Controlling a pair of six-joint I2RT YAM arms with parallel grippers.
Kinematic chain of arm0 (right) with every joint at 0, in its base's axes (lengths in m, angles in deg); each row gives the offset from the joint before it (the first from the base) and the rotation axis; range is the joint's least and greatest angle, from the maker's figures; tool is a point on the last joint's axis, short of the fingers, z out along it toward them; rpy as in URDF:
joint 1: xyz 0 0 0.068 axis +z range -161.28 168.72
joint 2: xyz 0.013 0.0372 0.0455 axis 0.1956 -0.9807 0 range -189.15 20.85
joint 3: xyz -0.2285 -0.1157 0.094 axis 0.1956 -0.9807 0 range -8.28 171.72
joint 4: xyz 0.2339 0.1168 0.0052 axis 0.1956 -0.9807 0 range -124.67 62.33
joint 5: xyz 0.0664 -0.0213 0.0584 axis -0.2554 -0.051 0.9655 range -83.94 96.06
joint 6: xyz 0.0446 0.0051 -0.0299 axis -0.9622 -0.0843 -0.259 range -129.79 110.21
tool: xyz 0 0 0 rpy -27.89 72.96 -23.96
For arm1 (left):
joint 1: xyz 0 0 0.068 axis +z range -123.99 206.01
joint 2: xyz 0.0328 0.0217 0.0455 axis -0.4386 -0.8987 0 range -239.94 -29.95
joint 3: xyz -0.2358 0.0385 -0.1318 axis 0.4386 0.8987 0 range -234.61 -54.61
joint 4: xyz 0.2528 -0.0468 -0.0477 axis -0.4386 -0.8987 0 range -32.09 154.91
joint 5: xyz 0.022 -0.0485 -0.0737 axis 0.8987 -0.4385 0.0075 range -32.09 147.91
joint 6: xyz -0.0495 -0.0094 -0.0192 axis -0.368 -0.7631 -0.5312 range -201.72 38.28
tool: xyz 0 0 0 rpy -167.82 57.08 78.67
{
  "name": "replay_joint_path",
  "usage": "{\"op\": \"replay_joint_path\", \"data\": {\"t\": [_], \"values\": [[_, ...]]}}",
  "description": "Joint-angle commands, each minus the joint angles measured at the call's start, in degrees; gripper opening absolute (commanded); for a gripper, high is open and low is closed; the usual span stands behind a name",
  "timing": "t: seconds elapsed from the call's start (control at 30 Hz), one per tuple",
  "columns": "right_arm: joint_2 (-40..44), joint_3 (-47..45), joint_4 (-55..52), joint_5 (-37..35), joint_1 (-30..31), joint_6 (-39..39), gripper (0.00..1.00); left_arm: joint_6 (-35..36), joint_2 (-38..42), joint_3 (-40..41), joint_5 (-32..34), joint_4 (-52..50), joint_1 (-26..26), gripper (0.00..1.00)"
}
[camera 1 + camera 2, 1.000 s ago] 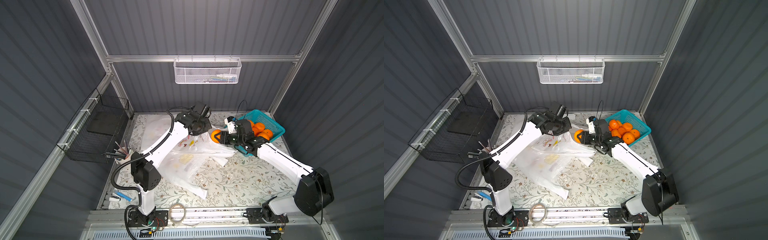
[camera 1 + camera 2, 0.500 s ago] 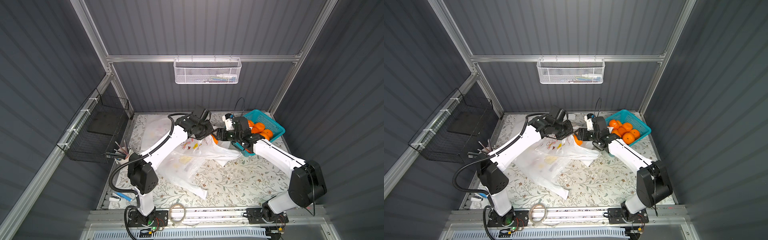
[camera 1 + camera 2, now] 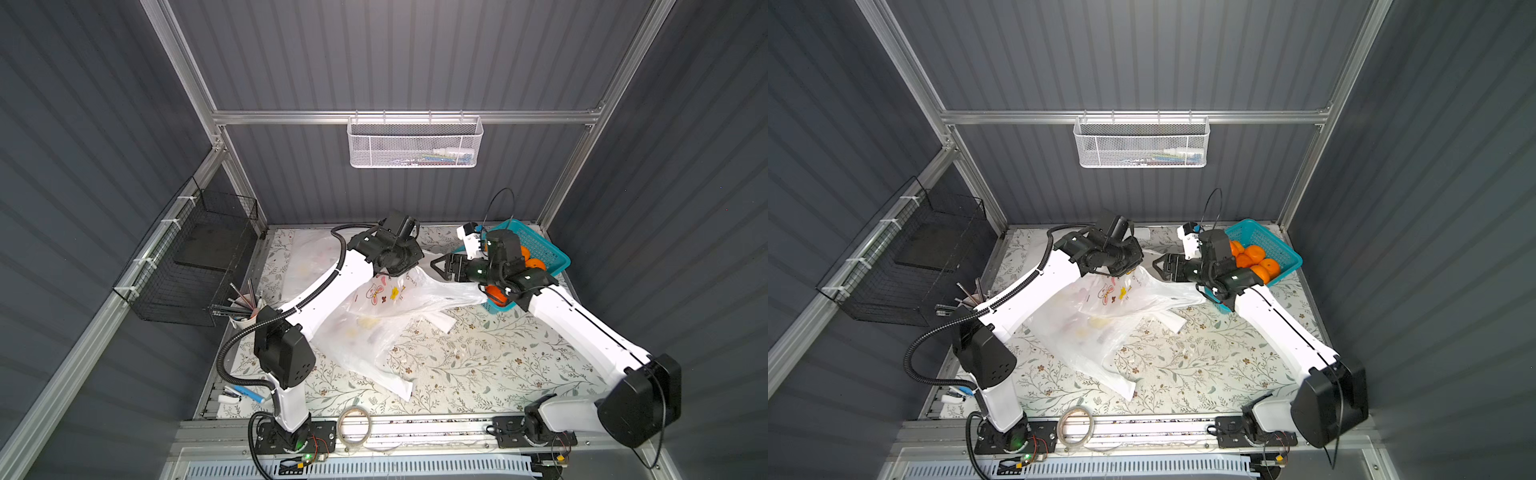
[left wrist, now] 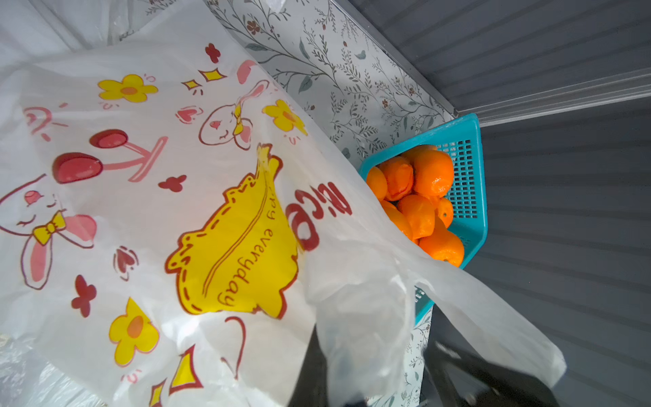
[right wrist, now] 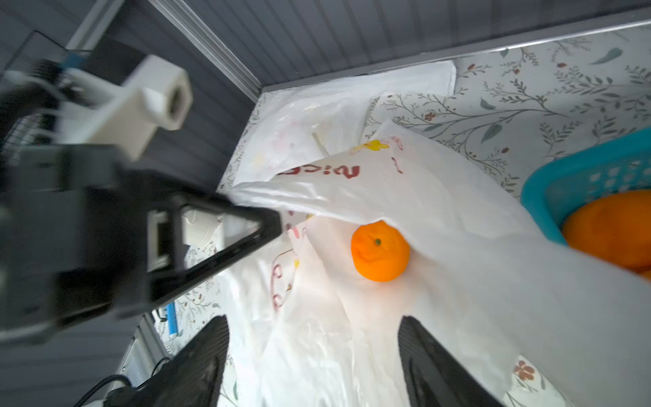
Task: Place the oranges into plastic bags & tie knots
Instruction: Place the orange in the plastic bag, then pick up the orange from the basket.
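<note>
Thin white plastic, printed with bunnies and cherries, is pinched tight in my left fingers (image 5: pixel 273 221), which hold the plastic bag (image 3: pixel 415 297) up by its rim near the middle of the back edge of the worktop (image 3: pixel 478 357). One orange (image 5: pixel 380 252) lies inside its open mouth. My right fingers (image 3: pixel 439 269) stand wide with nothing between them, just beside that mouth. More oranges (image 3: pixel 1254 253) sit in the teal basket (image 3: pixel 1268 241) at the back right corner

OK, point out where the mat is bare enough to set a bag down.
Best patch: the floral mat at near right, bordered by the tail of the plastic bags, the right arm and the front rail. Crowded: centre-left under the bags, back right around the teal basket.
</note>
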State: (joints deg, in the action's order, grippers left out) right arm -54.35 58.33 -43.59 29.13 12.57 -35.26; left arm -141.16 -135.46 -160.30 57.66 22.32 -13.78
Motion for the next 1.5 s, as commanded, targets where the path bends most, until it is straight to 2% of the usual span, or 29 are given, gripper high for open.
{"op": "replay_joint_path", "data": {"t": [0.0, 0.17, 0.3, 0.5, 0.53, 0.6, 0.8, 1.0, 1.17, 1.27, 1.37, 1.47], "values": [[3.1, 1.7, -5.1, 1.6, -1.3, -0.5, 0.78, 1.6, -2.0, -1.1, 1.1, -1.3, 1.1, 0.05], [5.2, 3.0, -9.9, 2.2, -9.9, 1.0, 0.8, 2.3, -1.9, -0.4, 2.3, -1.2, 2.1, 0.05], [2.8, 2.7, -11.4, 4.4, -16.9, 2.4, 0.83, 2.6, -1.5, 0.4, 2.3, -0.8, 3.0, 0.05], [-6.5, 4.3, -11.6, -1.6, -24.4, 4.9, 0.88, 3.2, -0.5, 1.4, 3.1, -0.6, 3.6, 0.05], [-8.8, 5.4, -11.3, -4.3, -25.1, 5.9, 0.9, 3.2, -0.5, 1.6, 2.9, -0.5, 3.7, 0.05], [-13.9, 8.7, -11.7, -9.2, -25.8, 7.8, 0.93, 3.3, -0.6, 1.5, 2.6, -0.3, 3.7, 0.05], [-30.6, 22.1, -13.5, -17.3, -26.5, 12.9, 0.99, 3.7, -0.6, 1.4, 1.6, 0.4, 3.8, 0.05], [-40.8, 32.0, -16.0, -16.8, -26.4, 14.6, 0.99, 3.8, -0.1, 1.8, 1.7, 0.7, 3.8, 0.05], [-45.5, 35.5, -16.6, -16.8, -25.9, 15.2, 0.99, 3.7, 0.0, 2.0, 1.4, 1.1, 3.8, 0.04], [-47.6, 38.0, -17.9, -16.8, -25.7, 15.2, 0.94, 3.6, 0.0, 2.0, 1.4, 1.0, 3.8, 0.04], [-47.7, 38.1, -18.7, -15.6, -25.7, 14.8, 0.79, 3.5, 0.1, 2.3, 1.5, 1.2, 3.8, 0.04], [-44.4, 35.0, -17.8, -14.2, -25.7, 14.0, 0.62, 3.8, 0.0, 2.2, 1.6, 1.2, 3.8, 0.04]]}}
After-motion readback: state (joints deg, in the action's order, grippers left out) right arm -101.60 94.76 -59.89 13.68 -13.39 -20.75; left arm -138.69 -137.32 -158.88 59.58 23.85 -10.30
